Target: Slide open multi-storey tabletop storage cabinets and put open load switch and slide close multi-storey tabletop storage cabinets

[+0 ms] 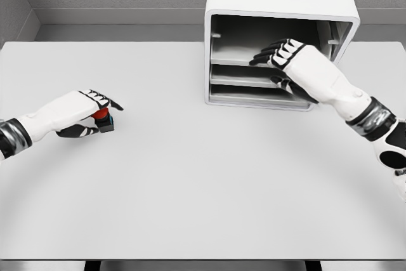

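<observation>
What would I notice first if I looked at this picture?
Probably the big white boxy storage cabinet at the back of the pale grey table, open at the front so its shelves show. The robot's right hand reaches into it with fingers spread. At the left, the left hand is open around a small red and dark load switch, the only bright colour.

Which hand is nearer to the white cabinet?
Right. The right hand reaches into the open front of the cabinet. The left hand is far to its left, open around the switch.
</observation>
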Motion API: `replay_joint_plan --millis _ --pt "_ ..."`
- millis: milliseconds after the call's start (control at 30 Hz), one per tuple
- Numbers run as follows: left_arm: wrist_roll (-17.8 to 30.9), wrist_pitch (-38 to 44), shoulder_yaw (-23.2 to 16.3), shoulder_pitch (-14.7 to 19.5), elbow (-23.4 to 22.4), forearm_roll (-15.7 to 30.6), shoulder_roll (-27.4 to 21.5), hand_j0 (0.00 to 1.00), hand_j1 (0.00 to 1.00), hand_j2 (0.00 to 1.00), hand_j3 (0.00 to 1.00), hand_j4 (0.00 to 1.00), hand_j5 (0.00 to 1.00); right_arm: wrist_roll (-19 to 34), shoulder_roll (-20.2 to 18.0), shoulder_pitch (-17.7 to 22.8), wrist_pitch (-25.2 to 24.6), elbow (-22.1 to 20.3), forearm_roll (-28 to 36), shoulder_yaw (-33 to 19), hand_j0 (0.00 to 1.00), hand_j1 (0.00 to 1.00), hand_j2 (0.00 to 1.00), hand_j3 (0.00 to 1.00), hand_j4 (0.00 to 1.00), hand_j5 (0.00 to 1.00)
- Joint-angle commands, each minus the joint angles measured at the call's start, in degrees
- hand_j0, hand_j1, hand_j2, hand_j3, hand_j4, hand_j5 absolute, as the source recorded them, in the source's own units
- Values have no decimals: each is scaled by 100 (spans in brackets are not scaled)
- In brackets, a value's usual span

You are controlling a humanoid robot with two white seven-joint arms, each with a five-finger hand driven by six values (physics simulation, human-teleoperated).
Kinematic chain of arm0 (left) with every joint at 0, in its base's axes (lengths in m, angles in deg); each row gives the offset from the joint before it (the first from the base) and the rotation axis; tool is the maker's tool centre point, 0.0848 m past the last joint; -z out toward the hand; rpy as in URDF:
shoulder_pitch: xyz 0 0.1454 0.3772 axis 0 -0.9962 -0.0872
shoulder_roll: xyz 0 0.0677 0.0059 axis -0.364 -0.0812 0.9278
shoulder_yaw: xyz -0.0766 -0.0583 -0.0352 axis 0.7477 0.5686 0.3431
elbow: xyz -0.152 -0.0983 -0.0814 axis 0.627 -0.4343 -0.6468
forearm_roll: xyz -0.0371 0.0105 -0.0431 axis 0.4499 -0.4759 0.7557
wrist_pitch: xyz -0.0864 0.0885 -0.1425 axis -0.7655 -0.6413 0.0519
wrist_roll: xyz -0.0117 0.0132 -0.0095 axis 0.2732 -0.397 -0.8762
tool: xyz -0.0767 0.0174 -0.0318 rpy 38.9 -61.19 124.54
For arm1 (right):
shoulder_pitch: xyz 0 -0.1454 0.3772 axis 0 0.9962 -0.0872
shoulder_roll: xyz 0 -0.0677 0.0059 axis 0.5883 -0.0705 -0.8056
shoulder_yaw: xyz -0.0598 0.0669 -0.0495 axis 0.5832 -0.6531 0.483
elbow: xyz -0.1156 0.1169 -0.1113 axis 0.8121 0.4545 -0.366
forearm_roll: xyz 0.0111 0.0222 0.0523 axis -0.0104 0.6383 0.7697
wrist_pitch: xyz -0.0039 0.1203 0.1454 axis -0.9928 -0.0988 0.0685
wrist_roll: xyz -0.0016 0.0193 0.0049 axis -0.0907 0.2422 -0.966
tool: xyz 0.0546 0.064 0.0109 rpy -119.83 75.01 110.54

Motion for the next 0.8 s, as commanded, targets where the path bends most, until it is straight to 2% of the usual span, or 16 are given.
replay_joint_plan --millis 0,133,200,333,600,767 --pt "-3 16 -2 0 -6 38 -6 70 70 70 70 70 70 38 65 0 0 137 35 65 72 72 72 72 72 72" --pt "-3 16 -2 0 -15 38 -32 69 69 69 69 69 69 73 179 -167 0 382 35 153 72 72 72 72 72 72" --pt "-3 16 7 0 -15 38 -41 62 62 62 62 62 62 73 223 -272 0 558 35 188 72 72 72 72 72 72" --pt "-3 16 -2 0 -6 38 -41 56 56 56 56 56 56 161 337 -395 0 822 35 188 72 72 72 72 72 72" --pt "-3 16 7 0 -6 38 -41 55 55 55 55 55 55 416 636 -527 0 1112 35 188 72 72 72 72 72 72" --pt "-3 16 -2 0 20 38 -41 49 49 49 49 49 49 556 786 -668 0 1367 35 197 73 73 73 73 73 73"
